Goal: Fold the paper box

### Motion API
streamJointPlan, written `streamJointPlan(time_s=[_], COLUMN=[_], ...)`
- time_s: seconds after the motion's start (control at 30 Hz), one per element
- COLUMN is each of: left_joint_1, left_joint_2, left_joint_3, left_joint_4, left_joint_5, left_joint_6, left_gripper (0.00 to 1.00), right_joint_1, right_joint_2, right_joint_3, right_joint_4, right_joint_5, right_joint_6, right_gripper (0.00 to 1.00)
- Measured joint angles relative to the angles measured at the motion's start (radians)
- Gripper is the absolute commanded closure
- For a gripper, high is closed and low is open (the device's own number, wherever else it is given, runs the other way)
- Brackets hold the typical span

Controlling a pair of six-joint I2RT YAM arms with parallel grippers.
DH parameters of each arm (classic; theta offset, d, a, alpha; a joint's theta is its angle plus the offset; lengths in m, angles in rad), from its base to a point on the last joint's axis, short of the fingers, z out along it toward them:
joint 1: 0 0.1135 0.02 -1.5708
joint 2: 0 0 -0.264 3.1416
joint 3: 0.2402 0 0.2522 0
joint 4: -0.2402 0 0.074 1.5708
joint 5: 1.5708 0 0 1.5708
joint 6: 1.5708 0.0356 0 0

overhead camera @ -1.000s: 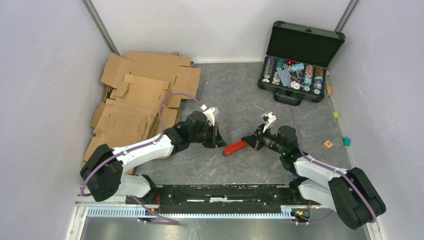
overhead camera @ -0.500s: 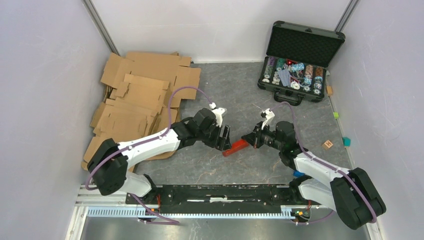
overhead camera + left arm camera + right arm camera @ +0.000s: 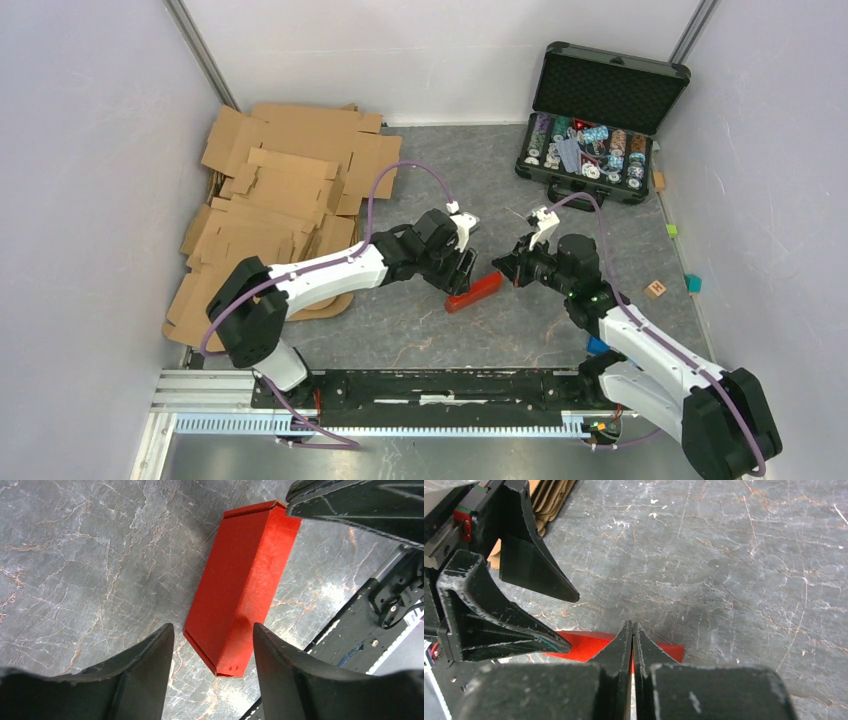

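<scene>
- From overhead, my left pincer [image 3: 462,272] covers part of the paper box [image 3: 476,291], so I see only a slanted red strip on the grey stone-patterned table [image 3: 420,330].
- The box lies well apart from the open black case of poker chips [image 3: 600,110], on the case's near-left side, towards the arm bases.
- In the right wrist view the box [image 3: 586,646] shows as two red slivers, one either side of my own fingers [image 3: 621,645]. The rest is hidden behind them.
- The right pincer [image 3: 630,626] has its fingers pressed together, with no gap that I can see. It sits at the box end nearer the case. I cannot tell whether its tips touch the paper or pinch any of it.
- In the left wrist view the right pincer is cut off by the top right corner and overlaps that same box end.
- The left pincer [image 3: 212,630] is spread, with a finger on either side of the box end farther from the case. I cannot tell whether either finger touches the box.
- Brown cardboard sheets [image 3: 280,200] lie far to the left of the case, and the left arm crosses their near edge.
- A few small coloured bits on the case's near side, along the table's right edge, are too small to identify.
- Seen closely, the box [image 3: 240,590] is bright red thin board, folded into a long, narrow, shallow block lying flat.
- Its broad top face is plain and faintly mottled. One thin side wall shows along its left edge, and a fold line crosses the end nearer the case.
</scene>
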Motion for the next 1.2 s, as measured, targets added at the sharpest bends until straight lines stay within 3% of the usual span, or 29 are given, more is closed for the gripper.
streamJointPlan(time_s=[0.17,0.5,0.8,0.97,1.2], left_joint_1=[0.000,0.000,-0.002,-0.002,-0.002], left_joint_2=[0.030,0.043,0.043,0.044,0.047], left_joint_3=[0.004,0.006,0.007,0.007,0.009], left_joint_4=[-0.007,0.001,0.002,0.003,0.009], left_joint_5=[0.005,0.008,-0.001,-0.003,-0.014], left_joint_6=[0.004,0.003,0.003,0.003,0.003], left_gripper=[0.38,0.39,0.41,0.42,0.42], right_joint_1=[0.000,-0.004,-0.002,-0.002,-0.007], right_joint_2=[0.000,0.083,0.013,-0.046,0.104], right_joint_3=[-0.012,-0.073,0.006,0.007,-0.021], right_joint_4=[-0.031,0.098,-0.079,-0.084,0.012], right_joint_5=[0.032,0.028,0.034,0.021,-0.013], right_joint_6=[-0.010,0.002,-0.027,-0.031,-0.029], right_gripper=[1.00,1.00,1.00,1.00,1.00])
